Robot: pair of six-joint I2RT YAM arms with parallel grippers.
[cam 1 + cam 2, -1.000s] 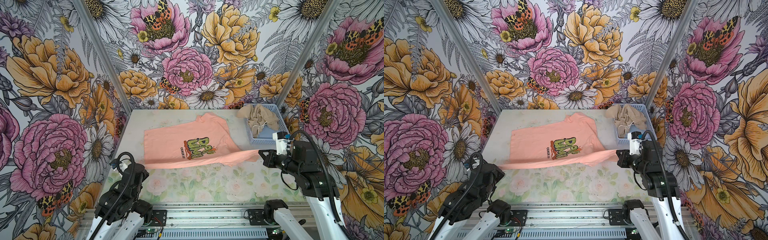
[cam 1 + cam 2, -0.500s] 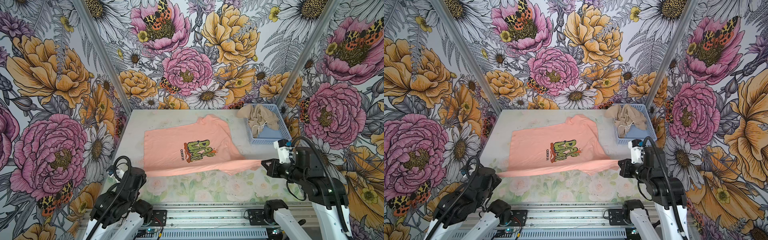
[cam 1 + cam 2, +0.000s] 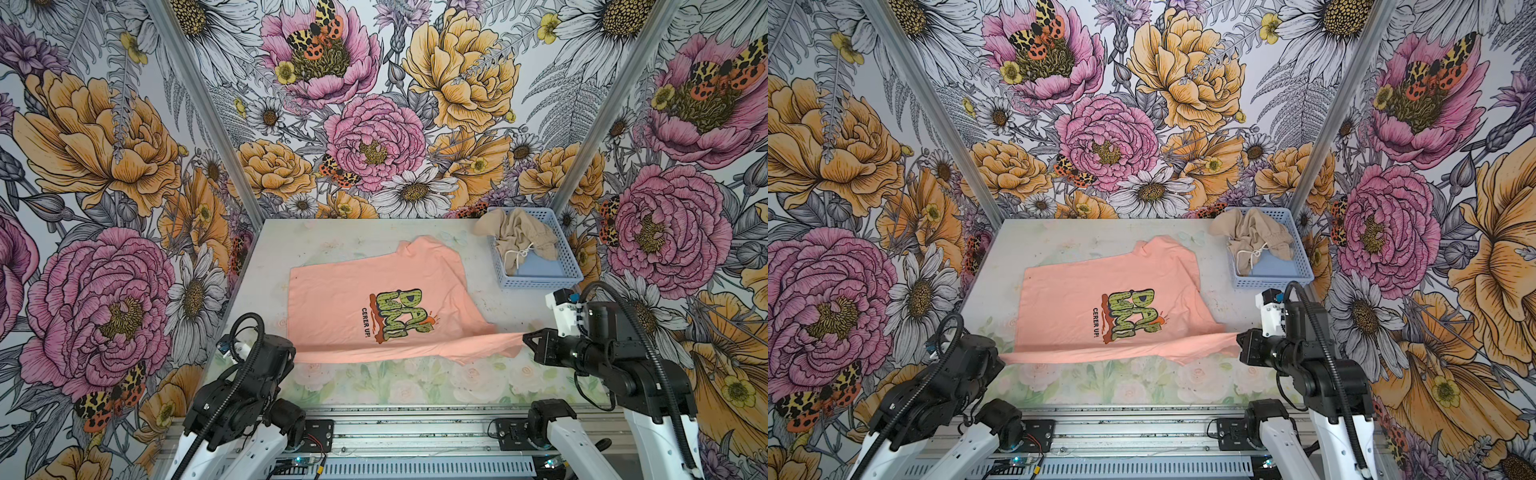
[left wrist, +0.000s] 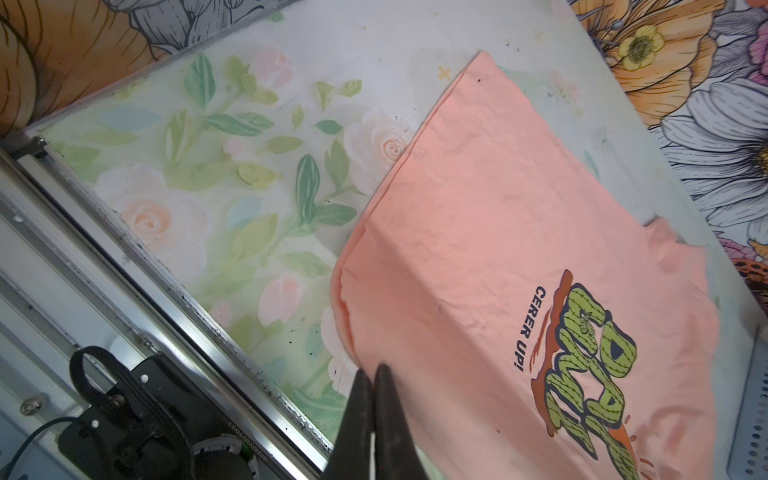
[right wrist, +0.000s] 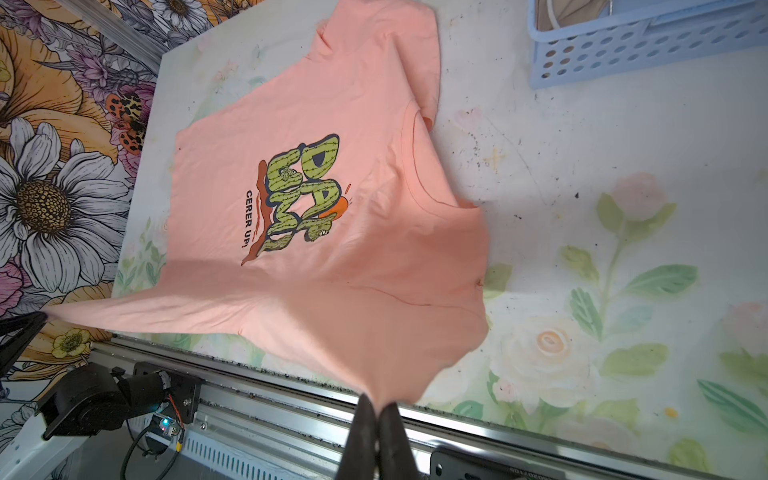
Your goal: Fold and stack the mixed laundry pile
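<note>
- Left end effector (image 4: 372,374): the two black fingers (image 4: 357,415) were pressed together, pinching the near edge of the salmon-peach T-shirt (image 4: 498,249) at its hem-side corner. In both top views the tips were mostly hidden under the arm's own body (image 3: 291,355) (image 3: 1000,357).
- Right end effector (image 5: 376,401): its jaws were likewise closed. They gripped a bunch of the same T-shirt on the collar-and-sleeve side, where the cloth narrowed to a point. This grip showed at the right of both top views (image 3: 525,337) (image 3: 1239,338).
- T-shirt (image 3: 353,307) (image 3: 1067,307): the near edge ran as a stretched line from one end effector to the other and appeared raised off the desk. The rest of the body lay spread, print side up, across the middle of the desk (image 3: 374,382).
- Chest graphic (image 3: 399,316) (image 5: 299,195): green lettering on an orange-brown ground, with "CERER UP!" beside it, turned sideways to the camera head.
- Far sleeve (image 3: 424,249): it lay folded toward the back of the desk, near the basket but apart from it.
- Basket (image 3: 536,282) (image 3: 1266,282): light blue and perforated, it stood at the far right corner of the desk, well apart from both end effectors.
- Beige garment (image 3: 515,235) (image 3: 1252,237): it was crumpled in the far part of the basket, with one fold hanging over the left rim. Its white drawstring (image 3: 521,253) lay knotted on top.
- Surroundings: floral-printed walls (image 3: 124,166) enclosed the desk on three sides, and a metal rail (image 3: 415,432) ran along the near edge.
</note>
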